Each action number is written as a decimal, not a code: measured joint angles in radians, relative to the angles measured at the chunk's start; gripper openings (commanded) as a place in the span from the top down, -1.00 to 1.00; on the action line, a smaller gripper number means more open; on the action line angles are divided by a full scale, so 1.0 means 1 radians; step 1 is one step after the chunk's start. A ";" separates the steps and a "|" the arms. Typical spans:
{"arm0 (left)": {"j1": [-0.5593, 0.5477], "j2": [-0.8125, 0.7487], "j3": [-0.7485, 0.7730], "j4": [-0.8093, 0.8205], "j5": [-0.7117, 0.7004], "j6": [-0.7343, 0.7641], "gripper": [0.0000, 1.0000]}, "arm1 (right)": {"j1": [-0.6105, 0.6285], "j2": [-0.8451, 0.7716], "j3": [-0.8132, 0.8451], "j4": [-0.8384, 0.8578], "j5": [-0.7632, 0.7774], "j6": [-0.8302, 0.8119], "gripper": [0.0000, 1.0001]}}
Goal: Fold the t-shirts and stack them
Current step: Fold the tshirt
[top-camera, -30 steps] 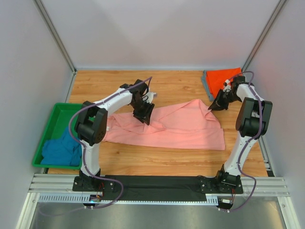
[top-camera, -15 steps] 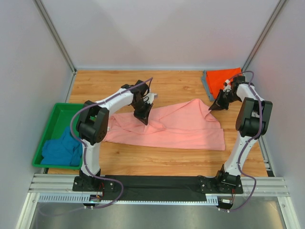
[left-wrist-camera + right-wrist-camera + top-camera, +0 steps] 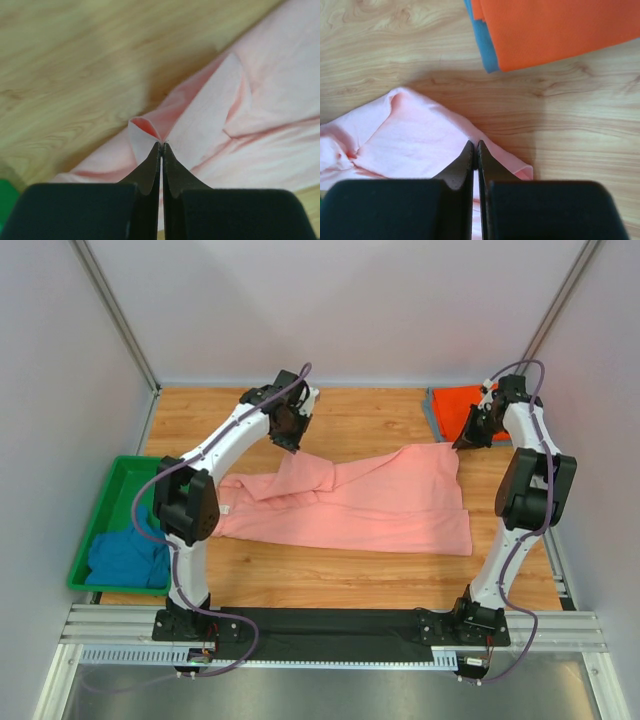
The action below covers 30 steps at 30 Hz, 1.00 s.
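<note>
Two pairs of jaws are gripping the far edge of a salmon-pink cloth t-shirt (image 3: 370,502), most of it still lying slack on the wooden worktop (image 3: 350,575), probably for folding.

Bright, even light, soft shadows; wrist views blur up close.

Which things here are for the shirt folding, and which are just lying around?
For the job:
salmon-pink cloth t-shirt, spread out
bright orange-red folded cloth t-shirt
grey-blue folded cloth beneath it
teal-blue crumpled cloth t-shirt

Just lying about:
green plastic bin
wooden table
</note>
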<state>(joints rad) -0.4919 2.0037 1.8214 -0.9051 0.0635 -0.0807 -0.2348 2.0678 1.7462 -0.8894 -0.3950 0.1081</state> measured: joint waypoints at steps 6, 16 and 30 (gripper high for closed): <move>0.083 -0.020 0.056 0.012 -0.161 0.001 1.00 | 0.008 -0.009 -0.005 0.067 0.055 -0.053 0.99; 0.227 -0.029 0.062 0.054 -0.234 -0.004 1.00 | 0.043 -0.090 -0.100 0.233 0.136 -0.153 0.99; 0.230 -0.236 -0.166 0.169 -0.219 0.014 1.00 | 0.042 -0.236 -0.285 0.328 0.167 -0.273 0.99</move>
<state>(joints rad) -0.2619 1.7679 1.6558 -0.7361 -0.1551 -0.0669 -0.1928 1.8320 1.4612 -0.5617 -0.2279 -0.1646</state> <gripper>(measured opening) 0.007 0.012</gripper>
